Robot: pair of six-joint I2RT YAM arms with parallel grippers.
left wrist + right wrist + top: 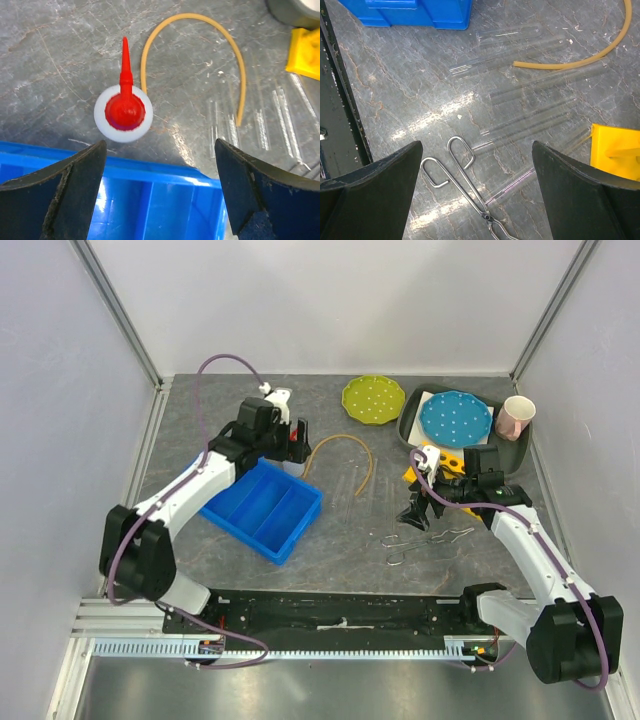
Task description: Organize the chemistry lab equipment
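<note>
The squeeze bottle (pixel 122 112) with a red nozzle cap stands upright on the table just beyond the far wall of the blue bin (pixel 150 200). My left gripper (pixel 160 145) is open and empty above that wall, short of the bottle. The tan rubber tube (pixel 200 22) arcs past the bottle. My right gripper (pixel 476 147) is open and empty above the ring handles of the metal wire tongs (pixel 465 185). Several thin clear glass tubes (pixel 520 95) lie beyond the tongs, and the tube's end (pixel 560 65) lies among them. I do not see the flask.
The blue bin (pixel 262 508) sits left of centre, divided into compartments. A yellow block (pixel 450 465) lies by the right wrist. At the back are a green dotted plate (pixel 373 398), a blue dotted plate (pixel 455 418) on a dark tray (pixel 412 428), and a pink cup (pixel 517 417).
</note>
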